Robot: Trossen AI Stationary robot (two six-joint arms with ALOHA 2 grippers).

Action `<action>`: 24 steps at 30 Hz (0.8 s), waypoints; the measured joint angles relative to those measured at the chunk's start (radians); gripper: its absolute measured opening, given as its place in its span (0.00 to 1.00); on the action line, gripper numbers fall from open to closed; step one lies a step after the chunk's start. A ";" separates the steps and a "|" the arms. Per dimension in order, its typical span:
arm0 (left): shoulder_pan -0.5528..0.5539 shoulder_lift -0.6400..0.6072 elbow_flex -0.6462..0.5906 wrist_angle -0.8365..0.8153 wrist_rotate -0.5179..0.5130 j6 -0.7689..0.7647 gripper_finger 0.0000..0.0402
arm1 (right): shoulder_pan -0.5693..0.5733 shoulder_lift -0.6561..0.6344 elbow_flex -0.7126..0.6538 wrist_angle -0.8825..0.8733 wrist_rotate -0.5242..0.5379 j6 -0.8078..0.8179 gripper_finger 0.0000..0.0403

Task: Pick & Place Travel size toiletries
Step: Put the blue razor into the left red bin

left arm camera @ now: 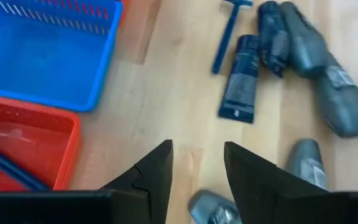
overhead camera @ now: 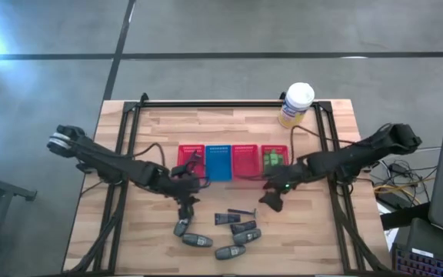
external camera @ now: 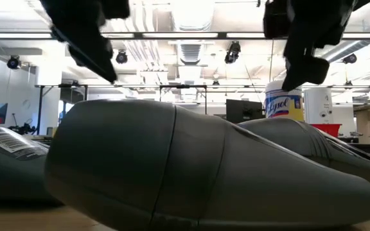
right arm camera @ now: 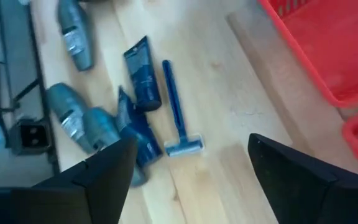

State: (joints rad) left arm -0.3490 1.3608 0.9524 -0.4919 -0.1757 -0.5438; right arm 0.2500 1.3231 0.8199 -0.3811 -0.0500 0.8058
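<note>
Grippers hold nothing: left gripper [overhead camera: 184,206] stands narrowly parted above a grey bottle [overhead camera: 181,228], right gripper [overhead camera: 271,201] gapes wide near the razor [overhead camera: 242,211]. Green bottles [overhead camera: 274,160] fill one red basket [overhead camera: 275,148]; grey bottles, dark tubes [overhead camera: 227,218] and razor remain on the table [overhead camera: 314,238].

The table [overhead camera: 314,231] was pale, smooth-planked wood with visible grain. The blue basket [left arm camera: 48,53] and red baskets [right arm camera: 328,43] looked like perforated plastic mesh. The grey oval bottles [external camera: 198,167] were matt, smooth plastic with paper-like labels. The dark tube [left arm camera: 239,78] had a slight sheen. The razor [right arm camera: 176,115] was blue plastic.
</note>
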 joint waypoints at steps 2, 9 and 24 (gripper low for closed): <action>-0.010 -0.041 -0.023 0.004 -0.001 0.000 0.37 | 0.017 0.055 0.025 0.010 0.006 0.015 0.73; -0.055 -0.188 -0.144 0.005 -0.007 -0.019 0.37 | 0.055 0.265 0.196 -0.058 0.005 -0.050 0.66; -0.105 -0.337 -0.328 0.047 -0.024 -0.040 0.37 | 0.092 0.489 0.377 -0.211 0.026 -0.130 0.57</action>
State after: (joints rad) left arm -0.4538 1.0237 0.6247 -0.4450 -0.1997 -0.5842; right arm 0.3423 1.8126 1.1967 -0.5918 -0.0241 0.6758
